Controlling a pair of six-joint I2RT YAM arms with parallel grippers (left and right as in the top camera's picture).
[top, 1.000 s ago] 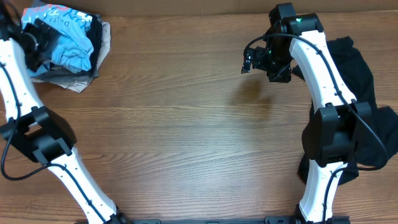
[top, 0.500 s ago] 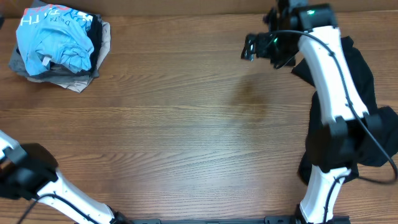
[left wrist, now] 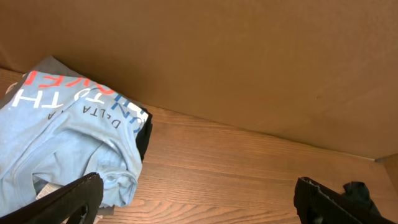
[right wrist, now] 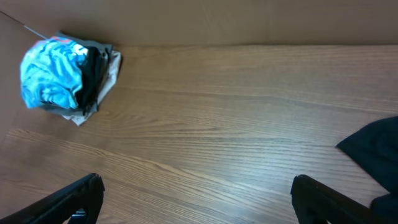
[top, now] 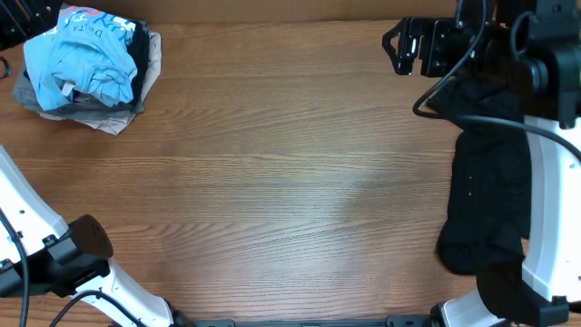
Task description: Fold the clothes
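A pile of clothes (top: 86,68) with a light blue printed T-shirt on top lies at the table's far left corner; it shows in the left wrist view (left wrist: 62,146) and the right wrist view (right wrist: 62,78). A black garment (top: 490,173) lies along the right side, partly under the right arm; its edge shows in the right wrist view (right wrist: 373,152). My right gripper (right wrist: 196,199) is open and empty, raised high above the far right of the table (top: 404,45). My left gripper (left wrist: 202,199) is open and empty, raised by the blue shirt pile.
A brown cardboard wall (left wrist: 249,62) stands along the table's far edge. The wooden table top (top: 272,182) spans the middle. The right arm's white links (top: 545,209) hang over the black garment.
The right gripper has risen almost straight up. The left arm has lifted off the blue pile and moved out toward the far left corner.
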